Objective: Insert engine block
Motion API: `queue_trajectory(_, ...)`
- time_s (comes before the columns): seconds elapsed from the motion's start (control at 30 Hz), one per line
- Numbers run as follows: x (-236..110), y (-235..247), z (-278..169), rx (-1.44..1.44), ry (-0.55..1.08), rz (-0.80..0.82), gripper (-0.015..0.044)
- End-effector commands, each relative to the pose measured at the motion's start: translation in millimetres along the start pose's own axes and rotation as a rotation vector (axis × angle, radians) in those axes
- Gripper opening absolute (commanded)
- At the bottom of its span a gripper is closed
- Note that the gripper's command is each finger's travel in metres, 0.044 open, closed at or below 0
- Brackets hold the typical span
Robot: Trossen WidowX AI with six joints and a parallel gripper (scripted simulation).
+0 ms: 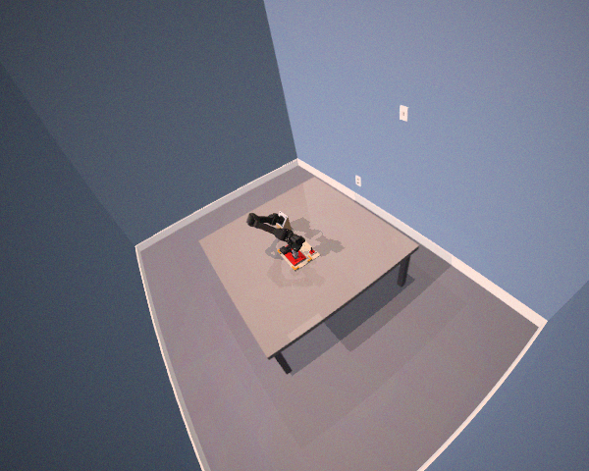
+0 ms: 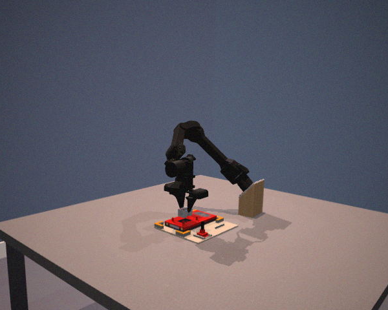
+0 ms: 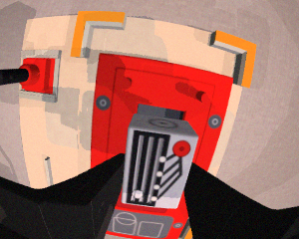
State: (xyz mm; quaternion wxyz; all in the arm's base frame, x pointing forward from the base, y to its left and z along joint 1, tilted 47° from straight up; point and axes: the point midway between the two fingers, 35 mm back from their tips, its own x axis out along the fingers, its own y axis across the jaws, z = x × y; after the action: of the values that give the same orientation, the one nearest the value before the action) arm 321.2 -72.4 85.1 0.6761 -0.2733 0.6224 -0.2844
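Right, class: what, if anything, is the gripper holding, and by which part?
The gripper is shut on the grey engine block, its fingers clamping the block's two long sides above the red car body.

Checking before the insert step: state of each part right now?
gripper: shut on the engine block, pointing down.
engine block: held over the car body, not yet seated.
car body: flat on the base plate, between orange corner brackets.
base plate: flat on the table.

A grey table (image 1: 335, 284) with dark legs stands on a grey floor (image 1: 411, 380) in a corner of blue walls (image 1: 437, 76), white skirting (image 1: 487, 288) at their foot; a tan wedge-shaped block (image 2: 251, 200) stands upright on it

Two small white wall plates (image 1: 402, 112) show on the lighter wall, one high, one low near the skirting
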Motion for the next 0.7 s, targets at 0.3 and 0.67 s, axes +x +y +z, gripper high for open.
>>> queue_trajectory(0.3,-0.4,-1.0,0.7,0.026,-0.003,-0.004,0.0159)
queue_trajectory(0.67,1.9,-0.9,0.7,0.037,-0.003,-0.005,0.0159)
